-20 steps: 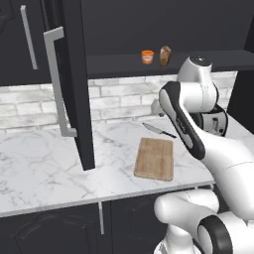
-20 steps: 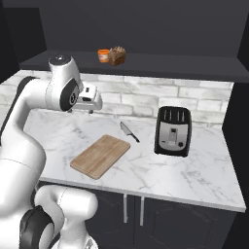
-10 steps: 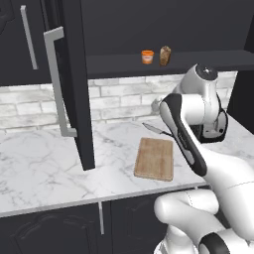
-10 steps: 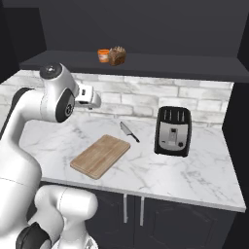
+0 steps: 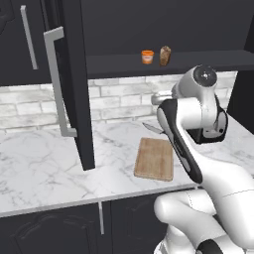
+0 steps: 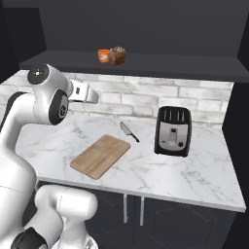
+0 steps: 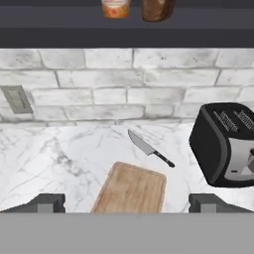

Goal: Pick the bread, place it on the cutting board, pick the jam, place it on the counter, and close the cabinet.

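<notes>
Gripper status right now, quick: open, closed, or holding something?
Gripper: open, jaws spread wide, holding nothing; it hangs above the cutting board.

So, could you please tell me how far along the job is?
Nothing is done yet. The small brown bread piece and squat orange jam jar sit on the cabinet shelf, the wooden cutting board is bare, and the dark cabinet door stands open. The gripper has open, empty jaws.

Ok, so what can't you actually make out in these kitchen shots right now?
- Jam: hand view, top cut off by the upper edge.
- Bread: hand view, top cut off likewise.
- Toaster: hand view, right side past the edge.
- Knife: left base view, handle behind the arm.
- Cabinet: left base view, interior left of the door hidden.
</notes>
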Available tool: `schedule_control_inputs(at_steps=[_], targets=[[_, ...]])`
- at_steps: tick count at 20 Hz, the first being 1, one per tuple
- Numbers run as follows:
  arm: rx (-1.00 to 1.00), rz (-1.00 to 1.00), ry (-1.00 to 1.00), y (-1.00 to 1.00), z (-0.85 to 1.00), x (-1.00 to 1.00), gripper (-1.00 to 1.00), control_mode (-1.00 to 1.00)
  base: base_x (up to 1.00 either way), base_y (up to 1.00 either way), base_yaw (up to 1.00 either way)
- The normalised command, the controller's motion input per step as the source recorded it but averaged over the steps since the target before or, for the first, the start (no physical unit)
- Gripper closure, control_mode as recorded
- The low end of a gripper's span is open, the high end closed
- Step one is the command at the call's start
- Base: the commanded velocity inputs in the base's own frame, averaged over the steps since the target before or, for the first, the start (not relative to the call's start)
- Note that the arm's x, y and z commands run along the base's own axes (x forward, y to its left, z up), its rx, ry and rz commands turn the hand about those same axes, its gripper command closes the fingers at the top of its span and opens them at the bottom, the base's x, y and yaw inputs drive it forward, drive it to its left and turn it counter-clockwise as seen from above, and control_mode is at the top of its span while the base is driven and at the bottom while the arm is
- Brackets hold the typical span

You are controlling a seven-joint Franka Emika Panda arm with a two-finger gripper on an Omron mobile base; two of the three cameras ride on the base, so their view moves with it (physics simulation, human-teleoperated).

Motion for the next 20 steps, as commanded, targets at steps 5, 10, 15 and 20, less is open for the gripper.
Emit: schedule_control_inputs(at_steps=[5,10,15,20], targets=[[0.00,-0.10,-0.01,0.00,0.52,0.00,-1.00,-1.00,0.00,0.00,0.00],[0.00,-0.02,-0.01,0.00,0.19,0.10,-1.00,-1.00,0.00,0.00,0.00],[0.01,0.00,-0.03,-0.01,0.11,0.26,-1.00,-1.00,0.00,0.00,0.00],[0.00,0.00,-0.12,-0.02,0.04,0.29,-1.00,-1.00,0.00,0.00,0.00]])
